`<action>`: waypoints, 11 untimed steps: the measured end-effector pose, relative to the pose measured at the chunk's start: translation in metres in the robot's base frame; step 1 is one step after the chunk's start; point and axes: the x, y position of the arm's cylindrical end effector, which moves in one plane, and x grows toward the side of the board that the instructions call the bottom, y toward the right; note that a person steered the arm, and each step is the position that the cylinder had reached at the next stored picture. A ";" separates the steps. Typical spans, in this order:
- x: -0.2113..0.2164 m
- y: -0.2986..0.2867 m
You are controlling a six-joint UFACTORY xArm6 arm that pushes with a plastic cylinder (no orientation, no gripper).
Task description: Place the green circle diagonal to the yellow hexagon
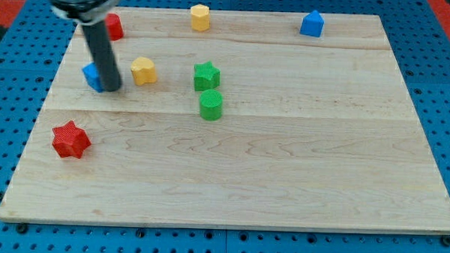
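The green circle sits left of the board's middle, just below a green star and close to it. The yellow hexagon is at the view's top edge of the board. A second yellow block, shape unclear, lies to the left of the green star. My tip rests at the view's left, against a blue block that the rod partly hides, and just left of that second yellow block. The tip is well left of the green circle.
A red star lies at the lower left. A red block sits at the upper left, partly behind the rod. A blue block stands at the top right. The wooden board lies on a blue pegboard.
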 end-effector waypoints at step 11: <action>0.098 0.212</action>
